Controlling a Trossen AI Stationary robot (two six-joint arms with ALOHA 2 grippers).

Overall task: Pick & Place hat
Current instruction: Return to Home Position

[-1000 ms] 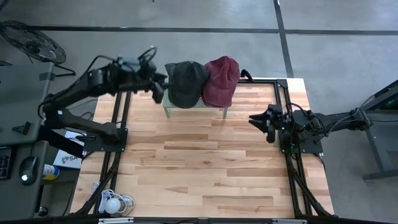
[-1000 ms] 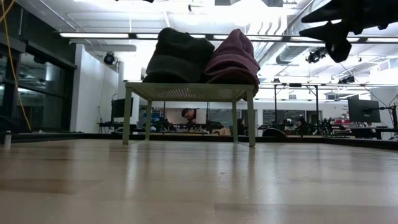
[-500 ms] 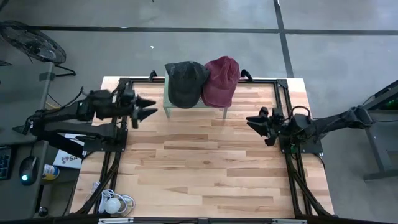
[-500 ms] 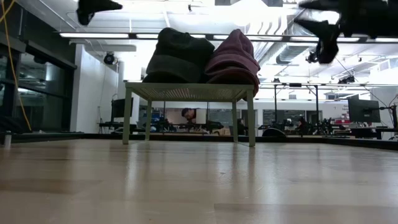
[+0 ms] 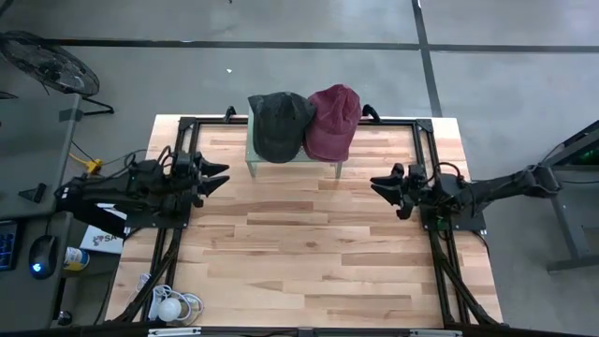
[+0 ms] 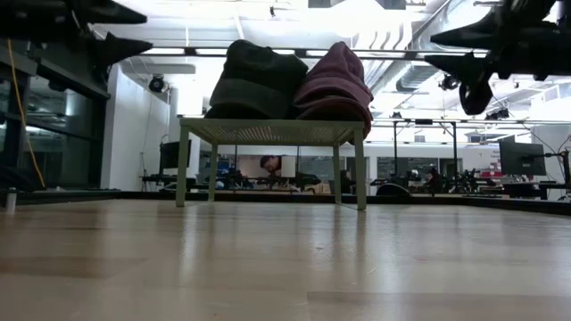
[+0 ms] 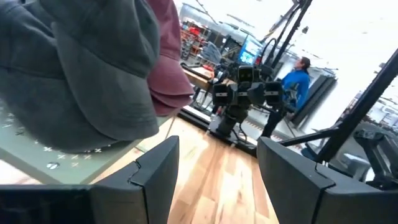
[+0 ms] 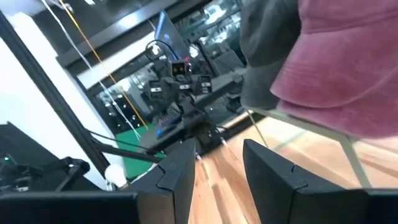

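On the small pale-green mesh shelf (image 5: 323,163) at the far edge of the light wooden bench (image 5: 299,253), we see a dark grey cloth cap (image 5: 279,126) and a dark red cloth cap (image 5: 332,122) sitting side by side and touching. The grey one lies toward the left arm's side, the red one toward the right arm's. From bench height, both caps rise as rounded heaps above the shelf top (image 6: 272,131), grey (image 6: 254,85) beside red (image 6: 335,85), and we cannot tell how many caps lie in each heap.

The left end effector (image 5: 218,178) hangs above the bench's left edge, apart from the shelf. It points toward the middle of the bench, its two dark fingers spread and holding nothing. Its wrist camera shows the grey cap (image 7: 81,68) and a sliver of the red one (image 7: 171,68). A person in a blue top (image 7: 298,81) stands in the room beyond.

The right end effector (image 5: 384,190) hangs above the bench's right side, well apart from the shelf and facing the left arm. Its fingers are likewise spread and empty. Its wrist camera shows the red cap (image 8: 348,62) close by on the shelf.
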